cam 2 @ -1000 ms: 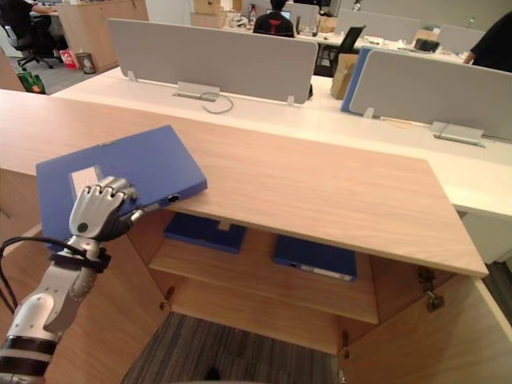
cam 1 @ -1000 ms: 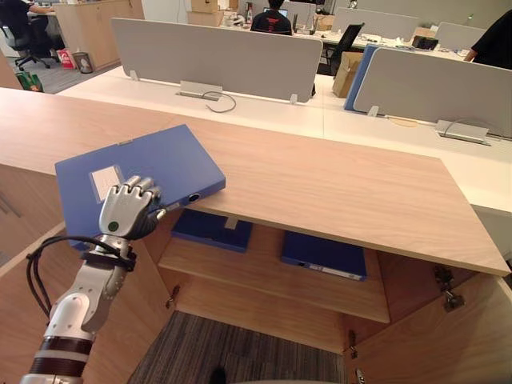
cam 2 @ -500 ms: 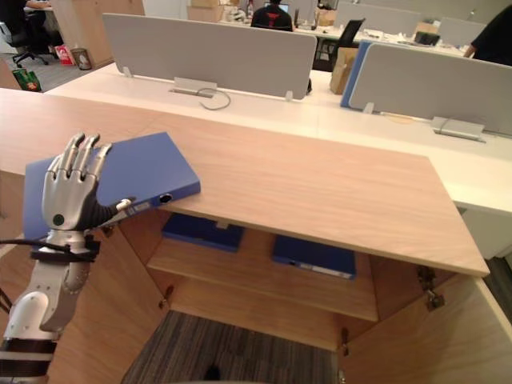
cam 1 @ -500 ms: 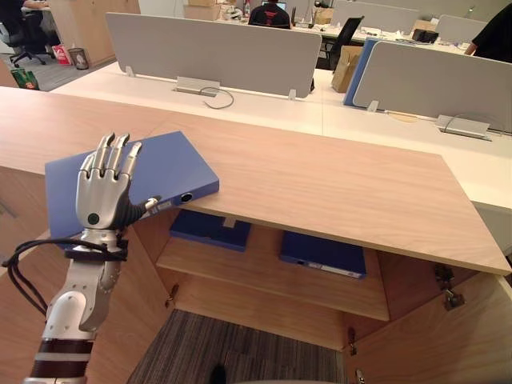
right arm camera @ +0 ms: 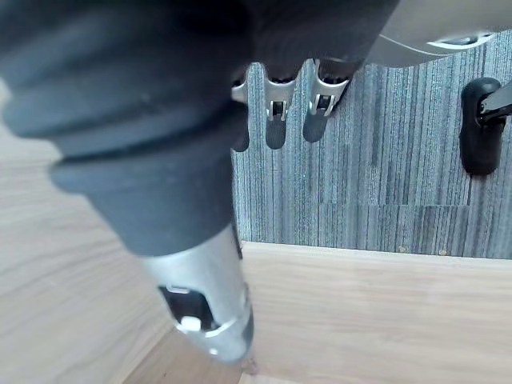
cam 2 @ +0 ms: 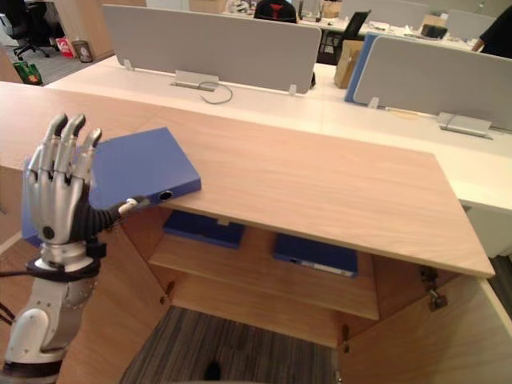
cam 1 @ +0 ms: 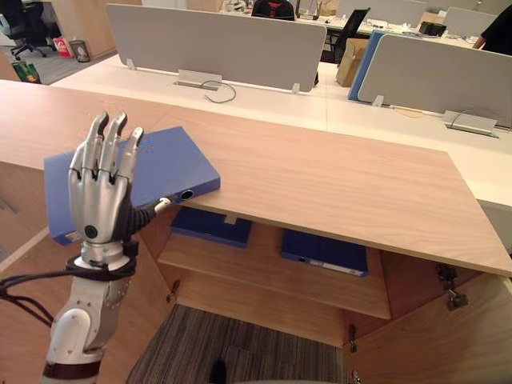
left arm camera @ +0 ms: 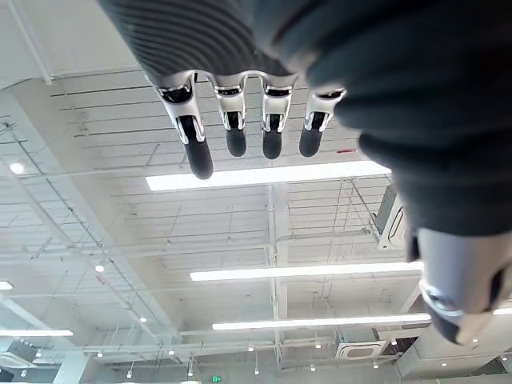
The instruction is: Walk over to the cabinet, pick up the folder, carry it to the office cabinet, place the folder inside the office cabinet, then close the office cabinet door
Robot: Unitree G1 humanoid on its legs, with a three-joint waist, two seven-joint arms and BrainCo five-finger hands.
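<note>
In the left eye view, the blue folder point(cam 1: 172, 160) is seen closed and flat at the tabletop's point(cam 1: 344, 184) front left edge, not yet picked up; carrying, shelving and door closing are judged outstanding. In the right eye view, the left robot hand point(cam 2: 52, 204) is raised before it. In the left wrist view, its fingers point(left arm camera: 196, 152) are held straight, empty. In the right wrist view, the right robot hand point(right arm camera: 204, 296) is relaxed, empty, over carpet point(right arm camera: 368, 160).

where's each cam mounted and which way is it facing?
Left eye view: head, looking down at the cabinet top and blue folder; raised left hand shows.
Right eye view: beside it, same scene; both share folder and left hand.
Left wrist view: left wrist, facing up at ceiling lights; its fingers show.
Right wrist view: right wrist, facing down at carpet; right hand shows.
</note>
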